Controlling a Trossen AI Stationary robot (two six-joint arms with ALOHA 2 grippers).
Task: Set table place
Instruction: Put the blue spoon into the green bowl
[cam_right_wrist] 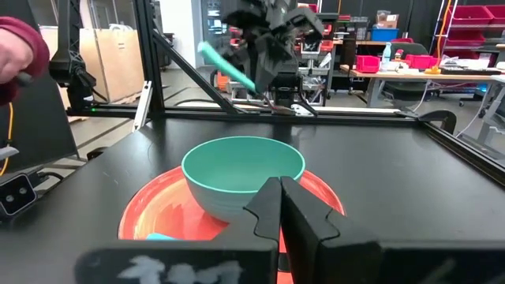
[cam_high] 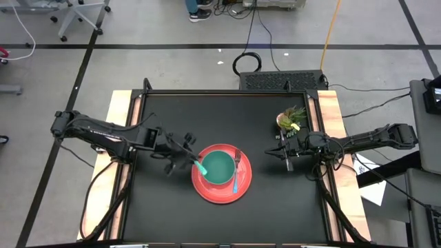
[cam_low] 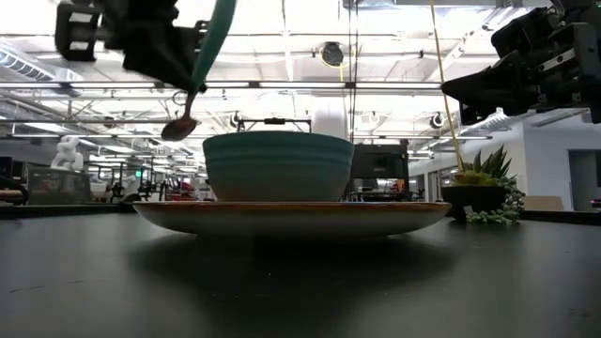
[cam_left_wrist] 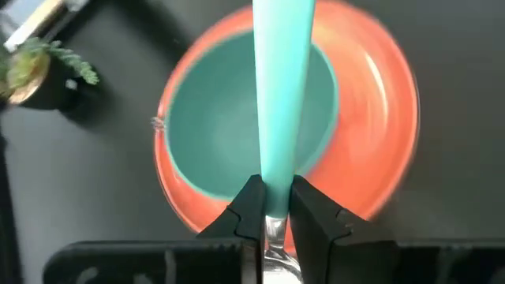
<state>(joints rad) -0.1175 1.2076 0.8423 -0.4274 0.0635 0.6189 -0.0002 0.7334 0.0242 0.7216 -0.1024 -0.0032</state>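
so far, from above: teal bowl (cam_high: 219,167) sits on red plate (cam_high: 221,173) mid-table (cam_high: 165,220), fork (cam_high: 236,173) on the plate's rim. left wrist view: left gripper (cam_left_wrist: 271,211) pinches the spoon (cam_left_wrist: 282,87) above the bowl, unplaced. right wrist view: right gripper (cam_right_wrist: 282,207) pressed together, empty, near the plate.

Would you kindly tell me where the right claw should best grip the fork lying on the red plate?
Probably the blue handle end of the fork, from straight above, with the right claw closing across it. The fork lies flat on the red plate, and the teal bowl crowds its tines.
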